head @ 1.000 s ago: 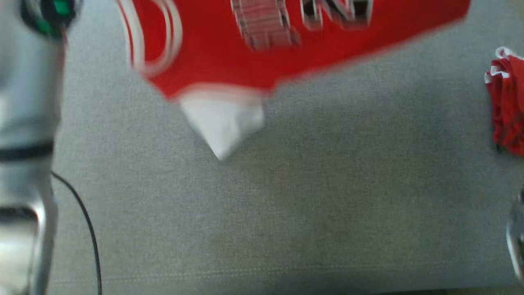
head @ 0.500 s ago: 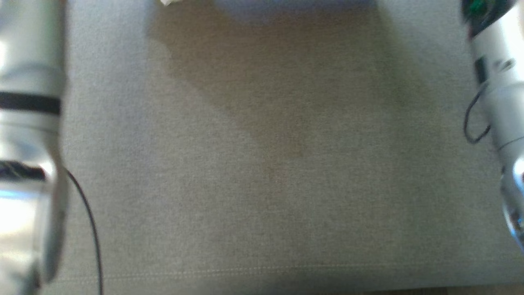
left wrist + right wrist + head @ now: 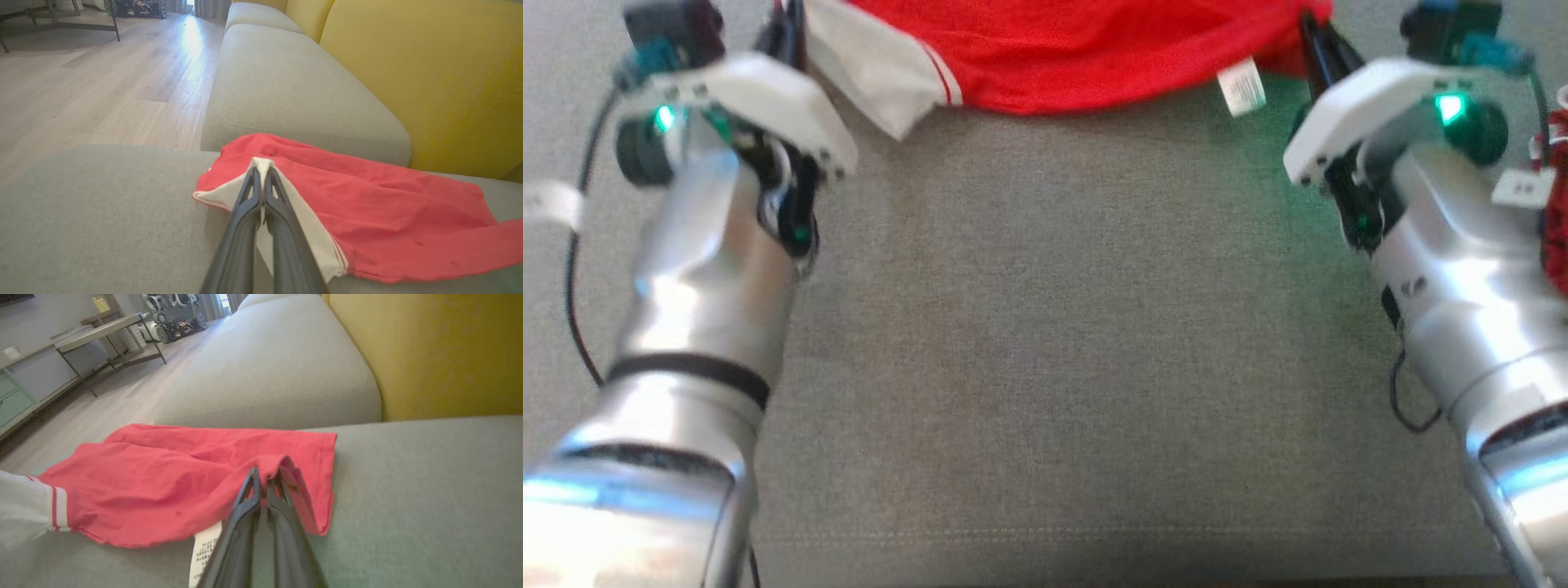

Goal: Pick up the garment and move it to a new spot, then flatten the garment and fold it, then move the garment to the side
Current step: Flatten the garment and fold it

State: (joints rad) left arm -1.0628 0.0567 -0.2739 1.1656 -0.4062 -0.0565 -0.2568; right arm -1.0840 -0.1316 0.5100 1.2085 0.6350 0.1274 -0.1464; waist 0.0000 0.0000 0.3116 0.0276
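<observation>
step: flatten | garment point(image 3: 1078, 49) rumpled at far edge of sofa seat point(image 3: 1045, 327) | left gripper point(image 3: 260, 171) jaws clamped on white sleeve point(image 3: 316, 245) | right gripper point(image 3: 265, 473) jaws clamped on red hem point(image 3: 323, 477) | two-corner hold, likely to stretch it flat

Domestic living room, by all signs. Long sofa: grey fabric seat cushions point(image 3: 294, 81), with mustard-yellow back cushions point(image 3: 429, 81) behind them. Pale wood-plank floor point(image 3: 102, 81) alongside, daylight glaring on it at the far end. Across the room, a table point(image 3: 106, 332) on thin dark metal legs. Near it, a cabinet point(image 3: 16, 396) with green drawer fronts. Far clutter too blurred to name.
</observation>
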